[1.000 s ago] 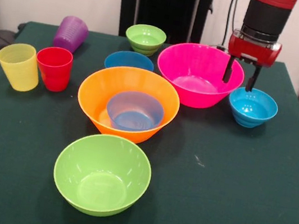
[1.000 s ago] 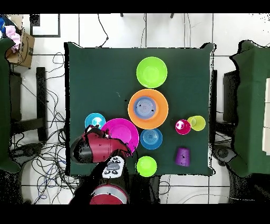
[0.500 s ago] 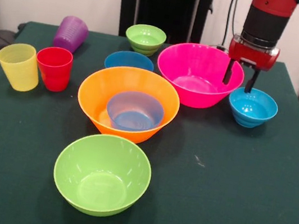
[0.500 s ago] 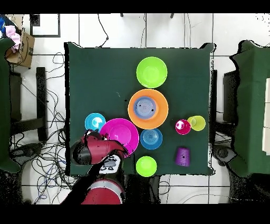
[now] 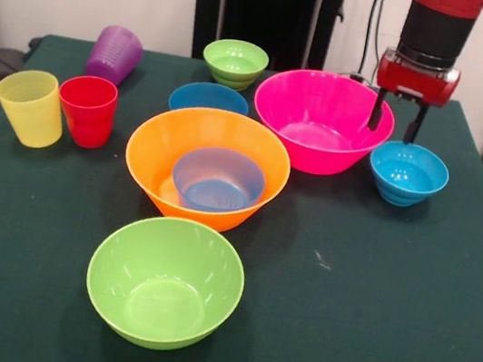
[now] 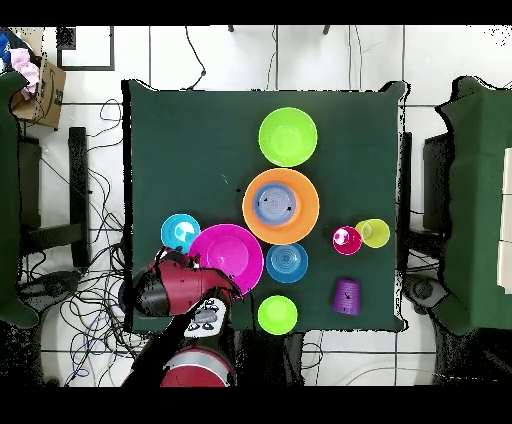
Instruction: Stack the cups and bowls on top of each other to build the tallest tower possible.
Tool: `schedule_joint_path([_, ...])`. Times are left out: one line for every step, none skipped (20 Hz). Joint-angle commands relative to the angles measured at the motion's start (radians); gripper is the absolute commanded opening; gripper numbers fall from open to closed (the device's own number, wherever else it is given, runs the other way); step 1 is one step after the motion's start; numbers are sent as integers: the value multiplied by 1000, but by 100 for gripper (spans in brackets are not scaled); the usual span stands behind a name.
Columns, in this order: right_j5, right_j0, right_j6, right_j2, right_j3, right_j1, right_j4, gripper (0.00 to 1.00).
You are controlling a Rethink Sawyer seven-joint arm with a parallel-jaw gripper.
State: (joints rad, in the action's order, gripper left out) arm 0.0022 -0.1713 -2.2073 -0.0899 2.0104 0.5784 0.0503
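My gripper (image 5: pixel 394 124) hangs open and empty just above the gap between the large pink bowl (image 5: pixel 320 120) and a small blue bowl (image 5: pixel 408 173) at the right. A translucent blue bowl (image 5: pixel 218 180) nests inside the large orange bowl (image 5: pixel 151 144) at mid-table. A medium green bowl (image 5: pixel 165 279) sits near the front, with a small green bowl (image 5: pixel 234 62) and another blue bowl (image 5: pixel 208 99) at the back. Yellow (image 5: pixel 31 107) and red (image 5: pixel 87 110) cups stand upright at the left, and the purple cup (image 5: pixel 115 53) is tilted behind them. Overhead, the arm (image 6: pixel 165 285) hides the gripper.
The green cloth table (image 5: pixel 405 308) has bare room at the front right. Its right edge lies close beyond the small blue bowl. Overhead, cables and a chair (image 6: pixel 35 190) surround the table (image 6: pixel 180 140).
The gripper has shifted slightly right and back, still open. No bowl or cup has moved.
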Motion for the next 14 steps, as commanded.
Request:
schedule_joint_path([84,16,-73,112,47,60,-37,100])
schedule_joint_path([90,19,-72,115,50,68,-36,100])
schedule_joint_path([95,22,-71,117,54,75,-35,100])
schedule_joint_path([97,27,-68,121,58,80,-37,100])
schedule_joint_path([99,31,-65,124,62,85,-39,100])
schedule_joint_path([102,42,-61,135,72,96,-43,100])
schedule_joint_path([105,52,-57,145,82,107,-48,100])
schedule_joint_path([112,66,-54,161,96,123,-51,100])
schedule_joint_path([117,67,-52,162,102,130,-52,100])
schedule_joint_path([115,67,-51,161,103,129,-53,100])
schedule_joint_path([114,66,-51,159,104,128,-54,100])
schedule_joint_path([104,65,-50,157,98,115,-56,100])
schedule_joint_path([95,64,-50,155,93,102,-58,100])
schedule_joint_path([88,62,-48,151,88,91,-60,100])
